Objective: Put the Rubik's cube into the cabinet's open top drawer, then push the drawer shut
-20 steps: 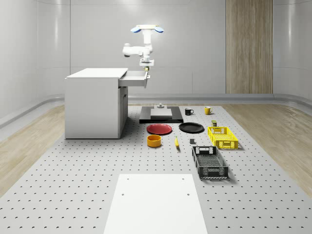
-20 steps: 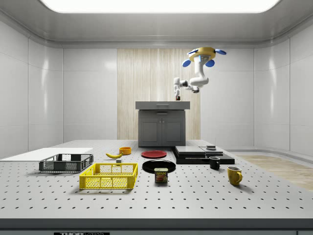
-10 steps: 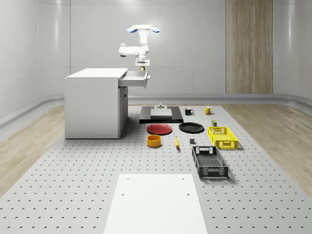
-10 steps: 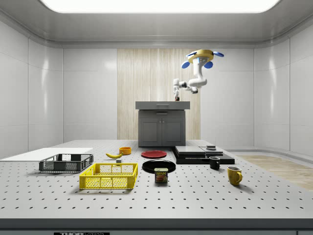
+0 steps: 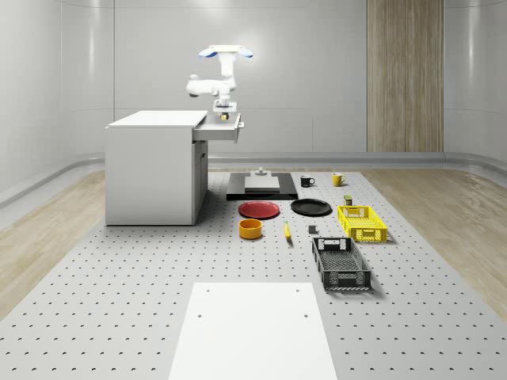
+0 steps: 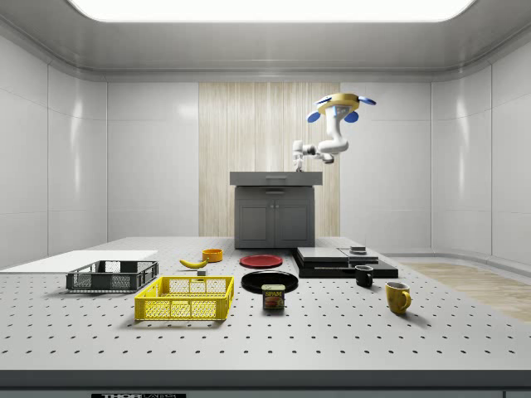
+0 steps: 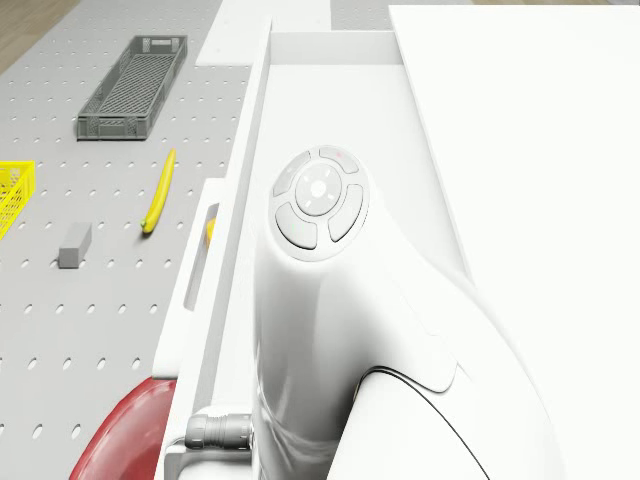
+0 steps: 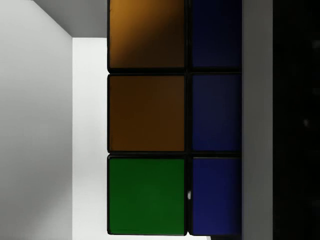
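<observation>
The Rubik's cube (image 8: 147, 115) shows orange, green and blue tiles close in the wrist view, with the white drawer floor behind it. My gripper (image 5: 223, 115) is shut on the cube and hangs just above the open top drawer (image 5: 219, 127) of the white cabinet (image 5: 154, 170). The drone (image 5: 226, 52) hovers over the drawer's front part. From the side, the gripper (image 6: 300, 166) sits right above the cabinet (image 6: 275, 211). In the drone view, my arm (image 7: 330, 300) reaches down into the drawer (image 7: 310, 110), beside its front panel (image 7: 205, 250).
On the perforated table below lie a red plate (image 5: 259, 209), black plate (image 5: 310, 207), orange bowl (image 5: 250, 229), banana (image 5: 287, 231), yellow crate (image 5: 361, 222), grey crate (image 5: 340, 264), two mugs and a dark platform (image 5: 261, 187). A white sheet (image 5: 252, 331) lies at the front.
The drone and arm have shifted to the whole-scene view's left, from beyond the drawer's front edge to over the drawer. The cube stays in the gripper.
</observation>
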### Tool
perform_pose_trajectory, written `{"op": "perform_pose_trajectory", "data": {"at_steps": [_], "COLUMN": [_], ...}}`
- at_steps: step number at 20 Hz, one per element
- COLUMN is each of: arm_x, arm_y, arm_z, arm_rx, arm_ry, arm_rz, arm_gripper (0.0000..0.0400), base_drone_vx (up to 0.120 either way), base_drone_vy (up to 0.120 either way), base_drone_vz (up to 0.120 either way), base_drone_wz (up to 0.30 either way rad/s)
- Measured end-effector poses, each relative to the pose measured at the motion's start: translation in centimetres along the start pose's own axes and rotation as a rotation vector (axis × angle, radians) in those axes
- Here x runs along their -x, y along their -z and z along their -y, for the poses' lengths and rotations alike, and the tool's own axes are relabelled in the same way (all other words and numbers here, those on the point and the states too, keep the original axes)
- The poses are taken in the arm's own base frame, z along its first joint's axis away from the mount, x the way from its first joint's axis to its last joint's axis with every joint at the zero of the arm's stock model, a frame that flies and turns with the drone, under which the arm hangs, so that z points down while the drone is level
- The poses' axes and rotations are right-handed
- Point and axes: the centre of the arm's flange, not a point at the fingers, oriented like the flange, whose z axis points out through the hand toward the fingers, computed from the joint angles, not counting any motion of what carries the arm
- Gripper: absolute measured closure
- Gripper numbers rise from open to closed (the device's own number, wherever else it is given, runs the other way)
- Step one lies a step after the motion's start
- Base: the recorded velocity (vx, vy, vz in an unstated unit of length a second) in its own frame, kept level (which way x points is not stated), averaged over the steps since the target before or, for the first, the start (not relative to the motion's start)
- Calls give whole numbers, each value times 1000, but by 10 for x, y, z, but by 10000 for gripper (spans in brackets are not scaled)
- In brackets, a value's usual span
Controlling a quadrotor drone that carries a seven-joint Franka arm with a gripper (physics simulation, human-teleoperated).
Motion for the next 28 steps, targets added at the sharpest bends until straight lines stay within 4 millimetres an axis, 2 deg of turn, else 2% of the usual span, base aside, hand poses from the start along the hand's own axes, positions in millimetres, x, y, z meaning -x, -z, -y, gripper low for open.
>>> {"op": "perform_pose_trajectory", "data": {"at_steps": [4, 18, 21, 26, 28], "arm_x": [0, -12, -13, -14, -14], "arm_y": [-1, -35, -40, -31, -24], "arm_z": [0, 12, 13, 14, 14], "arm_rx": [0, 0, 0, 0, 0], "arm_ry": [0, 0, 0, 0, 0], "arm_rz": [0, 0, 0, 0, 0], "arm_gripper": [75, 75, 39, 11, 7], "base_drone_vx": [0, 0, 0, 0, 0], "base_drone_vy": [-100, 0, 0, 0, 0], "base_drone_vz": [-10, 0, 0, 0, 100], "base_drone_wz": [0, 0, 0, 0, 0]}}
